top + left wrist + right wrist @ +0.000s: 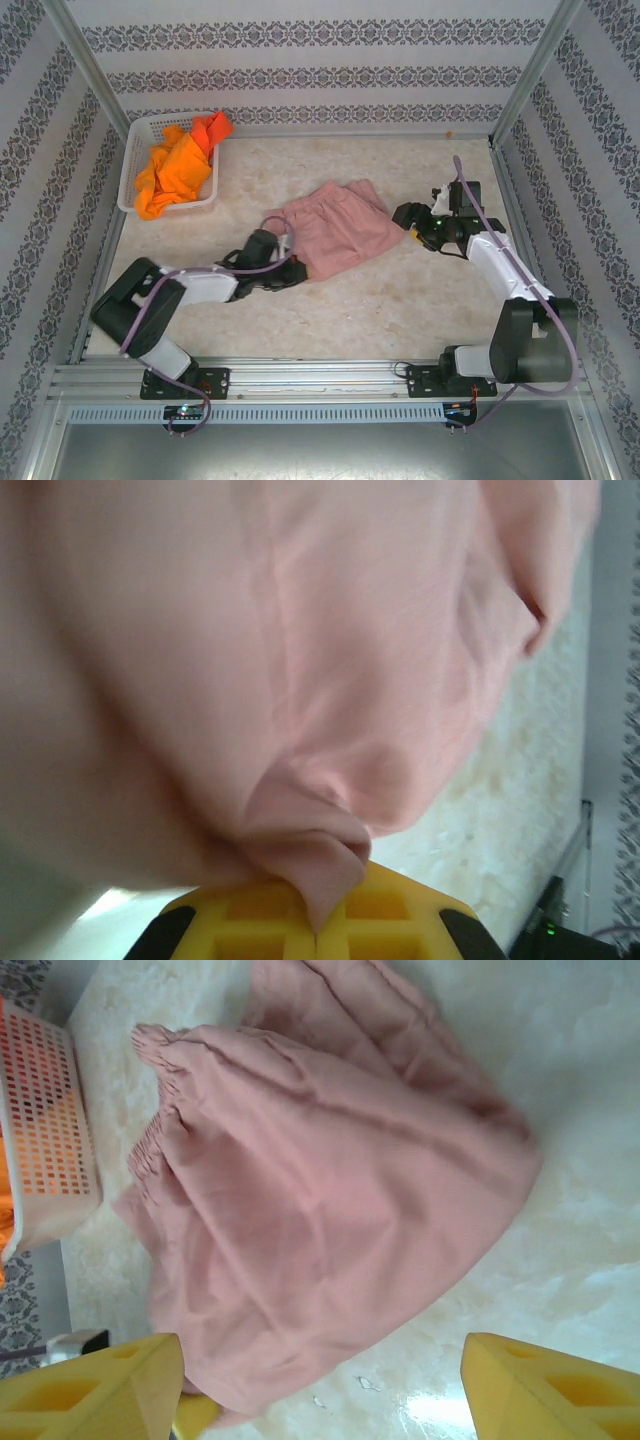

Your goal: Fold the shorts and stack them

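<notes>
A dusty pink pair of shorts lies spread and wrinkled in the middle of the table. My left gripper is shut on its near-left corner; in the left wrist view a fold of pink cloth is pinched between the yellow fingers. My right gripper stands open just right of the shorts, apart from them. In the right wrist view its yellow fingers are spread wide, and the shorts lie below with their hem edge between the fingers. Orange shorts are heaped in the basket.
The white perforated basket stands at the back left, and its wall also appears in the right wrist view. Patterned walls and metal posts enclose the table. Bare marble tabletop stretches in front of the shorts.
</notes>
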